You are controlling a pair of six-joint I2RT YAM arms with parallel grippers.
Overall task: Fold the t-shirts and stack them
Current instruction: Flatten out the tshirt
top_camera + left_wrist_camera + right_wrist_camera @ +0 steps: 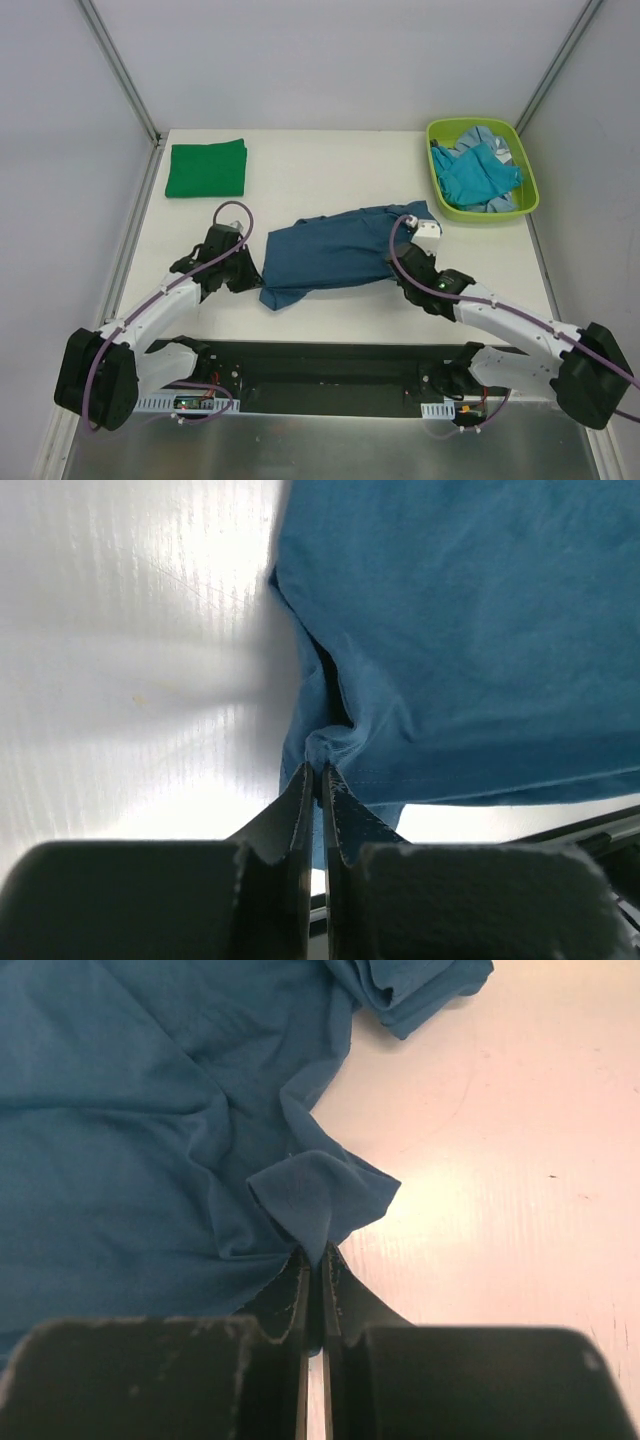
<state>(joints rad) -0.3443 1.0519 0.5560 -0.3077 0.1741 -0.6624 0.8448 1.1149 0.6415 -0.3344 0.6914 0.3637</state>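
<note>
One t-shirt of several appears finished; the others remain to be folded. On the white surface (pixel 330 180), the dark teal-blue t-shirt (pixel 335 255), taken as the landmark, lies rumpled and unfolded, stretched crosswise between the two arms. Beyond its right end, near but not touching it, stands the lime-green bin (pixel 484 216). Well apart, beyond its left end, the bright green t-shirt (pixel 207 168) lies folded into a neat rectangle, which is judged to be the base of the stack. Crumpled inside the bin lie the turquoise and pale blue t-shirts (pixel 476 175); their number cannot be told. The left pincer (pixel 321 772) is closed tight on a bunched bit of the landmark shirt's left edge. The right pincer (pixel 320 1250) is likewise closed, nipping a small peak of cloth at the shirt's right edge. Judged progress: one garment done, one gripped at both ends ready for spreading or folding, and those in the bin not yet begun.
</note>
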